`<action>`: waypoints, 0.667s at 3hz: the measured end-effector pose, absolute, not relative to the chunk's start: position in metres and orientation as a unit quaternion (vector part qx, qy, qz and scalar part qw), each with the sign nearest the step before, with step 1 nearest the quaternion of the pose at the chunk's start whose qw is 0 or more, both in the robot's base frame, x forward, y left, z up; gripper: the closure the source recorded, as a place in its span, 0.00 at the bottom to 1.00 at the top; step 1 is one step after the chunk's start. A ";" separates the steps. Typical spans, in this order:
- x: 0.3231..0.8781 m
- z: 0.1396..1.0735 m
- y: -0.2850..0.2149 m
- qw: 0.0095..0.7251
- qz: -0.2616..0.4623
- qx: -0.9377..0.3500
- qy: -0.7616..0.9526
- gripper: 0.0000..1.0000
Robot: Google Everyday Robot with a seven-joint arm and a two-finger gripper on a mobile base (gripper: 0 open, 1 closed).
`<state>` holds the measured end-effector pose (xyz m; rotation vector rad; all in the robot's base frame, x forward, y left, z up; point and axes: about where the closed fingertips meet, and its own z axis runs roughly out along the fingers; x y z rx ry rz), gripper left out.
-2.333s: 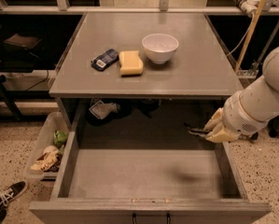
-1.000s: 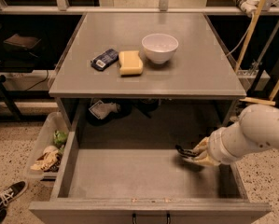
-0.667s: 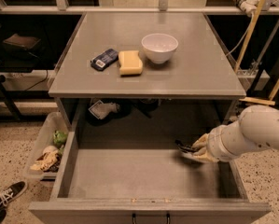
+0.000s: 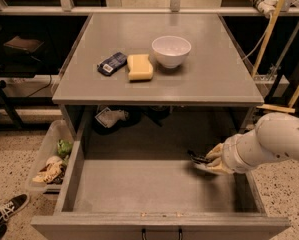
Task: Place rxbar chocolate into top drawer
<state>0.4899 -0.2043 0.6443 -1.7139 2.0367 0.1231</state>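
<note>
And the gripper [image 4: 207, 162] was found low inside the top drawer [image 4: 139, 184], over on its right side, with the white arm [image 4: 274, 144] reaching in across the right wall. The gripper was opening around the rxbar chocolate [image 4: 198, 158], a thin dark sliver sticking out to the gripper's left. The grey drawer floor lay just below the gripper; whether the bar was already touching it could not be told.

The step in hand was judged to be the release. It would be done well if the bar were left flat and close to the floor as the gripper opened, so that nothing could bounce or slide. Plenty of bare floor was offered to the gripper's left, while the right wall stood near behind it, so a straight upward retreat was to be preferred afterwards.

The bar's long axis was seen running roughly level, its free end pointed left of the gripper toward the drawer's middle, lifted a touch. Its far end was hidden between the fingers.

Well above and to the gripper's left, on the table [image 4: 214, 69], a white bowl [image 4: 171, 50], a yellow sponge [image 4: 139, 66] and a dark blue packet [image 4: 112, 63] were left untouched
</note>
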 end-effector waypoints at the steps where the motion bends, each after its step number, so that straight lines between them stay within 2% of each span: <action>1: 0.490 0.644 -0.204 0.236 0.045 -0.625 0.743 0.35; 2: 0.490 0.644 -0.204 0.236 0.045 -0.625 0.743 0.12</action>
